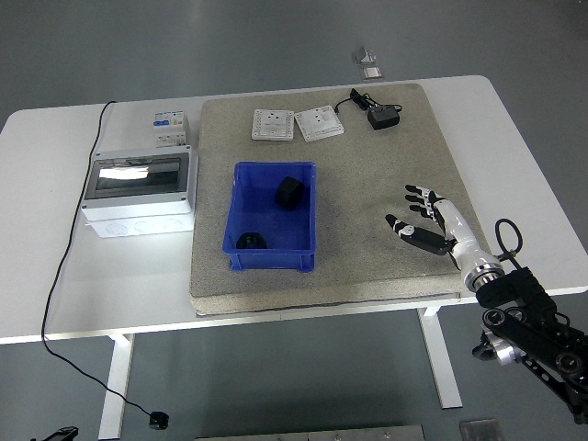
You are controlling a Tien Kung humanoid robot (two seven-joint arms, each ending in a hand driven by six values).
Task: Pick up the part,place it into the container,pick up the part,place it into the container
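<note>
Tabletop [73, 276] white, grey mat [395, 184] across it, blue container [241, 197] on the mat's left part, right robot hand [424, 220] released with fingers spread over the mat's right edge, two black parts [288, 192] [249, 242] lying inside the container.

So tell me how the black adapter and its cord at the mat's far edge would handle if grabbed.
The black adapter looks like a rigid little block, probably light. Its cord lies curled, so it would likely flop and trail behind. Resting flat on the mat, it seems unlikely to roll.
</note>
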